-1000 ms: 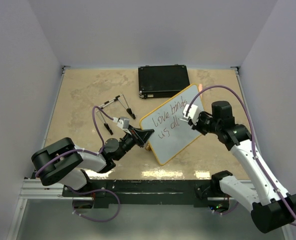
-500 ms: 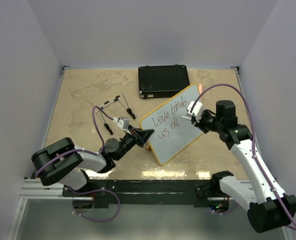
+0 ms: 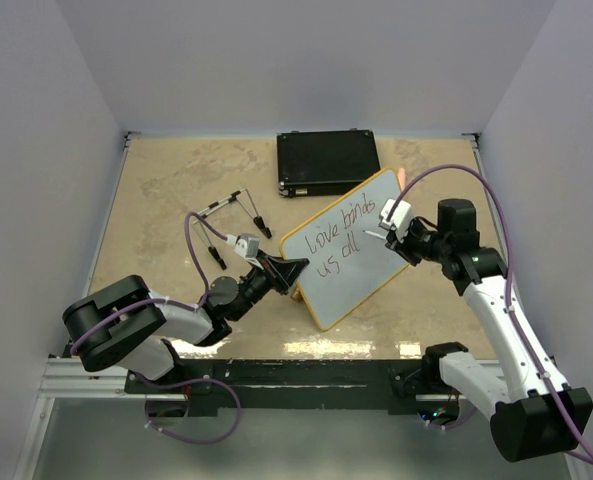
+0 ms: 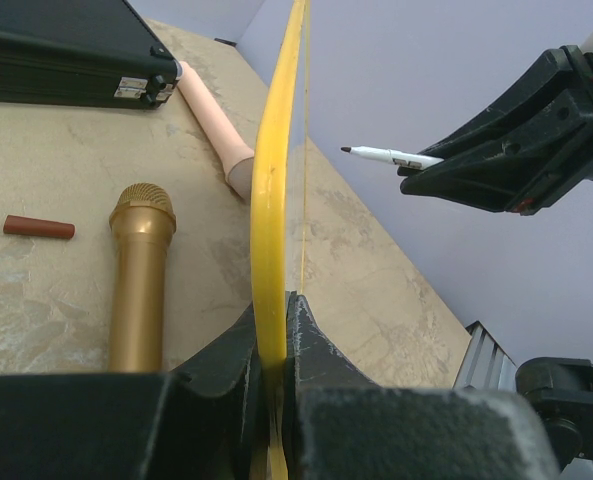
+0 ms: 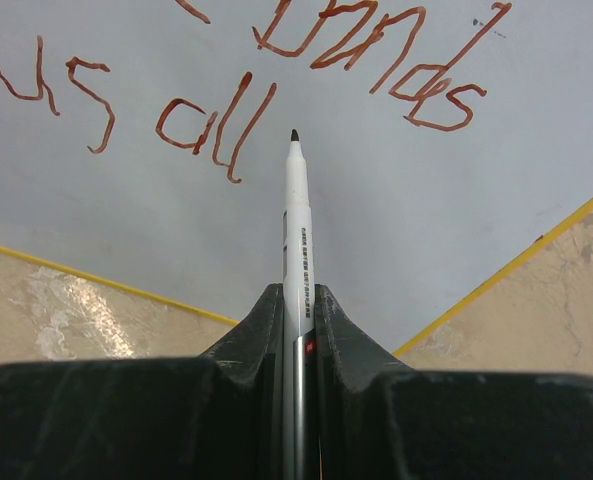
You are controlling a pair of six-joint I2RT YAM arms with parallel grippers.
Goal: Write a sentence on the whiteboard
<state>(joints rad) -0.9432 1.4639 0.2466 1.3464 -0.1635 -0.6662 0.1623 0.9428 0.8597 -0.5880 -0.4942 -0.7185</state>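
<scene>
Yellow-framed, glossy white rectangular whiteboard [image 3: 361, 275] stands tilted up on edge, with a black rectangular case [image 3: 328, 162] just behind it. Left gripper [image 4: 274, 318] is clamped on its frame at the left corner. The sentence [image 3: 338, 240] "love binds us all" runs across its face in two slanted lines. Right gripper [image 5: 296, 300] is closed on a slim white marker [image 5: 297, 220]. The tip is just off the face, beside "all".

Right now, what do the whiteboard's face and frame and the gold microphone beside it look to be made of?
Whiteboard face: smooth pale grey-white coated sheet, perhaps melamine or painted steel; ink sits cleanly on top. Frame: glossy yellow, probably plastic, given its rounded moulded edge. Microphone: gold metallic finish, fine mesh head; metal or painted plastic, I cannot tell.
</scene>
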